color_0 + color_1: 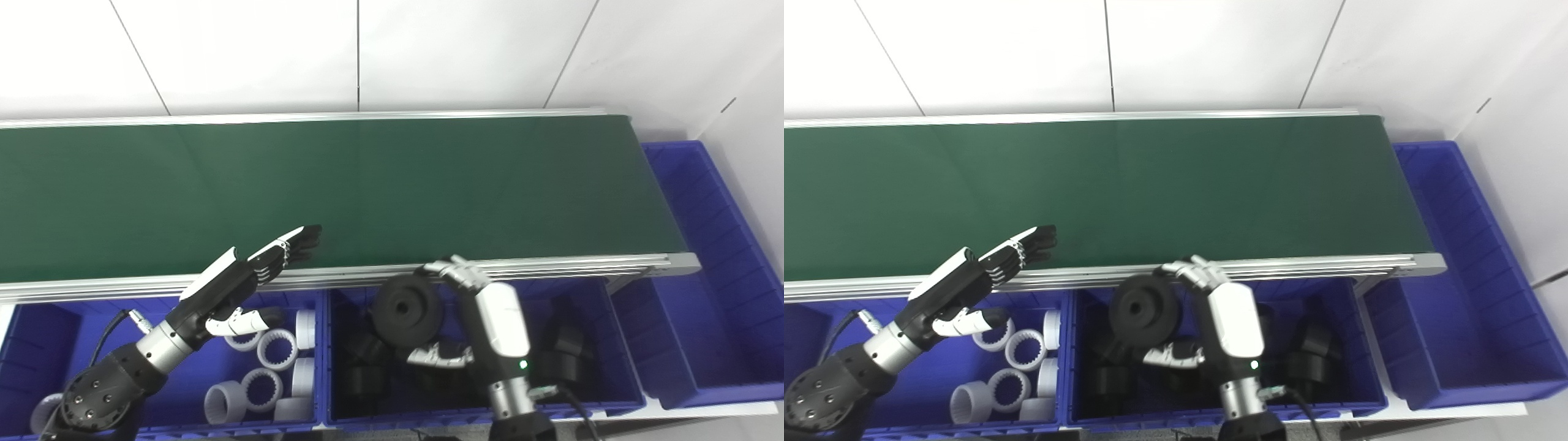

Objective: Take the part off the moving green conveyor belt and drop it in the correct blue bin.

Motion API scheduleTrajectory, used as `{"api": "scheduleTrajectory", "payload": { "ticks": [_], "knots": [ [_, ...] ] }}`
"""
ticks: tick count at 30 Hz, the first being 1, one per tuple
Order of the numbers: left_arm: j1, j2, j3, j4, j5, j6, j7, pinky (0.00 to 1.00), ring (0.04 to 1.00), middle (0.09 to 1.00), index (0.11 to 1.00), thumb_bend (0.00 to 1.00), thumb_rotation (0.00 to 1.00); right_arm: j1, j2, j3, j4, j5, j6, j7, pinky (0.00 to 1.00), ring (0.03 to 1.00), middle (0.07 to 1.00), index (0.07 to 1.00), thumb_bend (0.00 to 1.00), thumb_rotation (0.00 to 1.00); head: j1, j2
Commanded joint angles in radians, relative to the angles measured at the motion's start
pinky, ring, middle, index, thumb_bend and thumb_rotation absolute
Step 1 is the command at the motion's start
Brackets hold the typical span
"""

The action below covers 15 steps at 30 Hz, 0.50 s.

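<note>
- The right robot hand [484,312] pinches a black round part [408,302] between its fingers [450,269] and thumb.
- The part is over the middle blue bin [618,343], just below the belt's near edge.
- That bin has more black parts [566,349] in it.
- The left robot hand [245,275] is spread wide and holds nothing. Its fingertips reach over the near edge of the green belt [392,184].
- The left bin [24,331] under it holds white rings [275,349].
- Another blue bin [723,275] sits at the right end of the belt.
</note>
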Motion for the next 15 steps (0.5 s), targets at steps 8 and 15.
{"api": "scheduleTrajectory", "payload": {
  "ticks": [8, 15],
  "knots": [
    [0.007, 0.014, 0.01, -0.049, -0.019, 0.005, 0.019, 0.93, 0.967, 0.983, 0.955, 0.49, 0.68, -0.008, -0.001, 0.035, 0.061, -0.048, -0.019, 0.022, 0.87, 0.85, 0.776, 0.493, 0.52, 0.14, 0.009, 0.009],
    [0.016, 0.012, 0.01, -0.069, -0.02, 0.018, 0.021, 0.93, 0.969, 0.983, 0.957, 0.48, 0.67, -0.033, 0.004, 0.009, 0.09, -0.039, 0.015, 0.088, 0.91, 0.887, 0.83, 0.674, 0.89, 0.24, 0.013, 0.012]
  ]
}}
